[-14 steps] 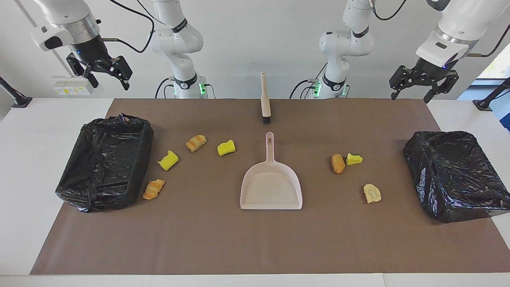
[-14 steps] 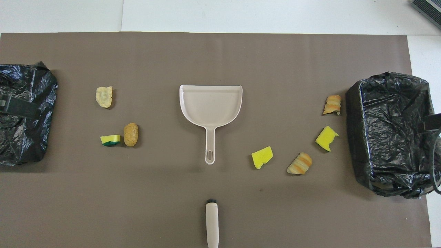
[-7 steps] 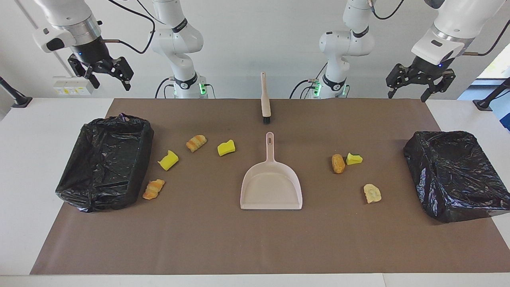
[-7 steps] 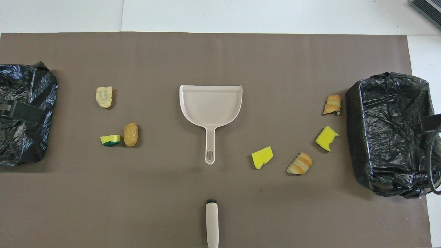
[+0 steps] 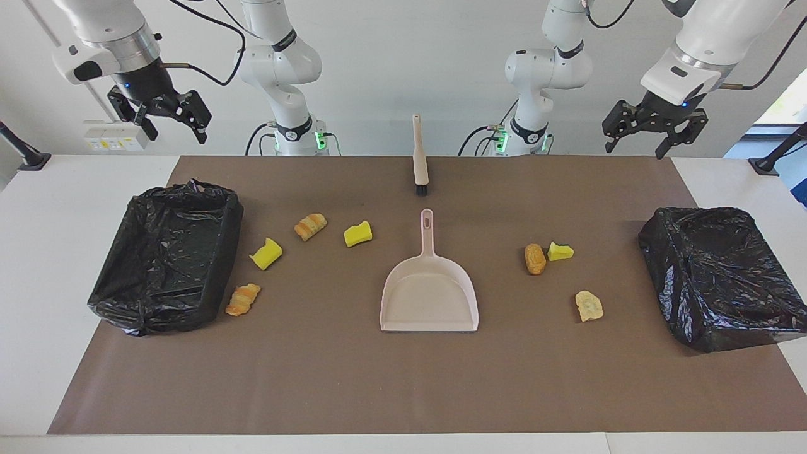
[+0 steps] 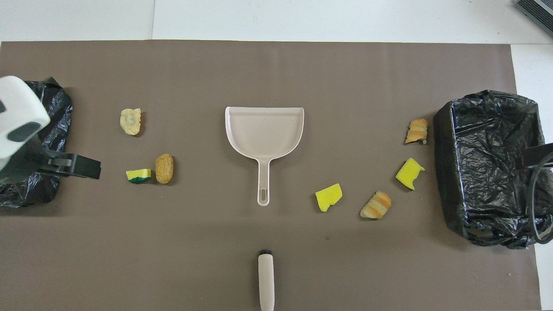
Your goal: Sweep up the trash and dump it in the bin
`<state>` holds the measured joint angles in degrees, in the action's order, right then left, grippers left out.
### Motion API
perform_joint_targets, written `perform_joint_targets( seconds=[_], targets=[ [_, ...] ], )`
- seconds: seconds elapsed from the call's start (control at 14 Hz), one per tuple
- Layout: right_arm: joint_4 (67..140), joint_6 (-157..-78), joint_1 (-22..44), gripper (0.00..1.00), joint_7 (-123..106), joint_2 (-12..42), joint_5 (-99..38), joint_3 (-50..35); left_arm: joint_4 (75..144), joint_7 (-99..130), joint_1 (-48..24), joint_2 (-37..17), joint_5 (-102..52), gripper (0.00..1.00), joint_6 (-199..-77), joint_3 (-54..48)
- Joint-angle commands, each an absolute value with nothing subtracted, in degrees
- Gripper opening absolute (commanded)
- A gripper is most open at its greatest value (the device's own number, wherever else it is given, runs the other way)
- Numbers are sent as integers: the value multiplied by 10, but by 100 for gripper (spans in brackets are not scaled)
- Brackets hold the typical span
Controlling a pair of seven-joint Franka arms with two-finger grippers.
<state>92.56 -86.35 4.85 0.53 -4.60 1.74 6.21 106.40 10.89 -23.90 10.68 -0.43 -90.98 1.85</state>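
Crinkled black bin [image 5: 165,255], smooth dustpan [image 5: 429,296]

From my station I see the beige dustpan [image 5: 429,296] lying flat mid-bench on the brown mat [image 5: 403,384], its handle pointing toward the robots and the brush [image 5: 419,154] just past the handle's tip, nearer the robots. Seven trash pieces lie scattered: four toward the right arm's end beside an open black-lined bin [image 5: 167,255], three toward the left arm's end near the other bin [image 5: 719,277]. My left claw [image 5: 649,133] and right claw [image 5: 165,120] both hang high with fingers spread, holding nothing.
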Motion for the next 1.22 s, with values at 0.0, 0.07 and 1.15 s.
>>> perform_joint_targets(
  seconds=[0.0, 0.07, 1.15],
  targets=[
    [948, -900, 85, 100, 55, -29, 12, 62, 1192, 205, -337, 164, -5, 100, -985, 27],
    [947, -903, 108, 100, 68, -12, 11, 61, 1224, 251, -373, 174, -6, 100, -1017, 27],
    [926, -1096, 335, 100, 335, 200, -131, 61, 1487, 614, -770, 166, -33, 100, -1301, 26]
  ],
)
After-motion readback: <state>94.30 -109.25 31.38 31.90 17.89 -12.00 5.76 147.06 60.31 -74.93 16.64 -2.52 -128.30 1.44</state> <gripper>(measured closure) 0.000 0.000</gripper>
